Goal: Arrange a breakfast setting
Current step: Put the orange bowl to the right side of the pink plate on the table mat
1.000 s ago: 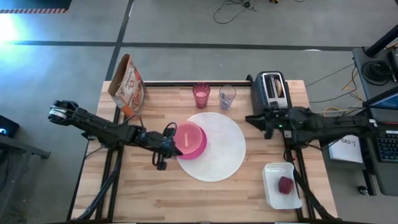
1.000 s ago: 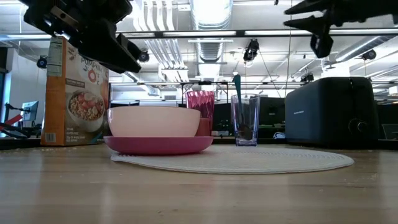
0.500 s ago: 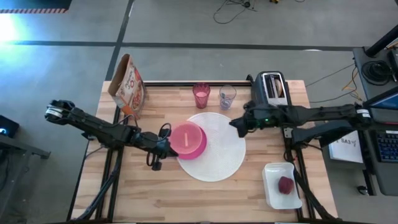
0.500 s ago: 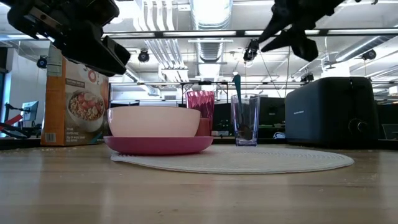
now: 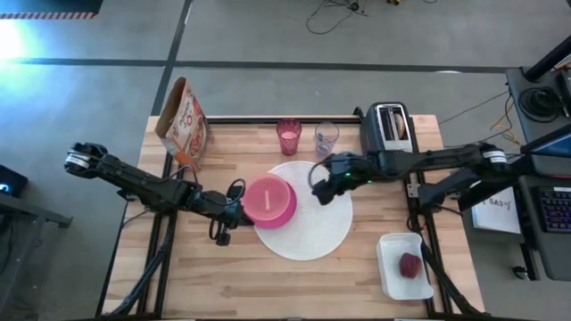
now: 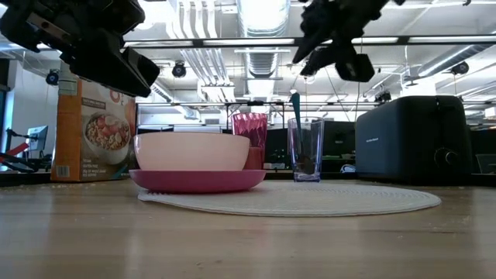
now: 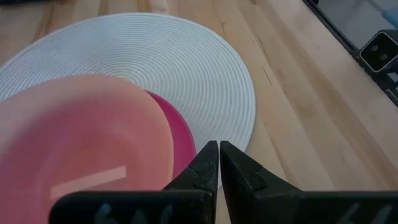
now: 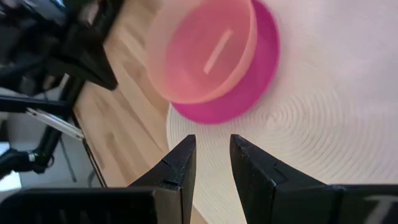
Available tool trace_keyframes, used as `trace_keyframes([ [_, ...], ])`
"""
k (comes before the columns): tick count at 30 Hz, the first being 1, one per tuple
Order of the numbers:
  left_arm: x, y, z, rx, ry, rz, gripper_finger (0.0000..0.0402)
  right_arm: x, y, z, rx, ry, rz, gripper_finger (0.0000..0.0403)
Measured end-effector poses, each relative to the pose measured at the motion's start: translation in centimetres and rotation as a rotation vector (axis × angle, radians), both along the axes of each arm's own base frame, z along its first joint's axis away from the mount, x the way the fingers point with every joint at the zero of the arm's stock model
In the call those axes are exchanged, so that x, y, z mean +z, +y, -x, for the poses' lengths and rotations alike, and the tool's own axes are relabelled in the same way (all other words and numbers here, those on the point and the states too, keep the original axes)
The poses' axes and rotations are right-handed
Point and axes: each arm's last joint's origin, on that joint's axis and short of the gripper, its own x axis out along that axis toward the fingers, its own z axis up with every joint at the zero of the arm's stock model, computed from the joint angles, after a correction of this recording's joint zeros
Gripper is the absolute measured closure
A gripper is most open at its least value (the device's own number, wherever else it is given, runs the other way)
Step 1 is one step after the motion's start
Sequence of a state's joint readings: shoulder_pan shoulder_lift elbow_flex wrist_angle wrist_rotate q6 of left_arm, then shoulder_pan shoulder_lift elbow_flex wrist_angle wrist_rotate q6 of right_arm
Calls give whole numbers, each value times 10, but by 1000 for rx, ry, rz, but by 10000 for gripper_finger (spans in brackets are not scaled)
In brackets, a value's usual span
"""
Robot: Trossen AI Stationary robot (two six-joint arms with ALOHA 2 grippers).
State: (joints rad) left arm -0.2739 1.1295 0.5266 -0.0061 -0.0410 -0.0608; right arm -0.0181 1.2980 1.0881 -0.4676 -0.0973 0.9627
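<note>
A peach-orange bowl (image 5: 266, 196) stands in a magenta plate (image 5: 287, 212), which rests on the left part of a large white round placemat (image 5: 323, 227) ridged in rings. A pink cup (image 5: 288, 135) stands behind them. A dark red fruit (image 5: 409, 264) lies in a white tray (image 5: 393, 245) at the near right. My left gripper (image 5: 239, 212) is shut and hangs in the air just left of the magenta plate (image 7: 180, 134). My right gripper (image 5: 314, 185) is open with nothing between its fingers. It hovers tipped down over the white placemat (image 8: 298, 137), right of the bowl (image 8: 202, 53).
A clear glass (image 5: 326, 138) with a spoon in it stands beside the pink cup. A black toaster (image 5: 390, 125) is at the far right and a cereal box (image 5: 183, 120) at the far left. Bare wood lies along the near edge (image 5: 268, 285).
My right gripper has swung from beside the toaster toward the table's left, out over the white placemat. It has tipped downward and rolled on the way, and its fingers have stayed apart. The dishes have not moved.
</note>
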Motion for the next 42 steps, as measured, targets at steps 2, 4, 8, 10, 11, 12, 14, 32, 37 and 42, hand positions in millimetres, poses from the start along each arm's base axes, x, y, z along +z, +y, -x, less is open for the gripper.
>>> trace_keyframes([
  [2,-1,0,1,-3,9,-2,402,-1,0,-9,10,43,-11,311],
  [4,-1,0,2,-11,18,0,402,-3,0,-16,11,99,-12,302],
  [8,-2,-1,7,-34,20,5,402,-11,-2,-30,-14,205,4,279],
  [10,-3,-2,12,-44,16,7,402,-12,-2,-36,-2,227,18,272],
  [11,-4,-3,14,-48,12,10,402,-13,-2,-39,0,231,20,269],
  [12,-4,-3,17,-51,2,16,402,-14,-2,-42,1,240,21,266],
  [14,-7,-4,23,-53,7,28,402,-19,-2,-48,1,261,20,258],
  [32,-24,-5,58,-59,-58,15,402,-52,-11,-93,-182,241,-139,216],
  [37,-29,-4,63,-74,-67,-15,402,-56,-18,-95,-234,239,-152,216],
  [42,-32,-2,67,-87,-88,-48,402,-60,-24,-97,-264,243,-139,216],
])
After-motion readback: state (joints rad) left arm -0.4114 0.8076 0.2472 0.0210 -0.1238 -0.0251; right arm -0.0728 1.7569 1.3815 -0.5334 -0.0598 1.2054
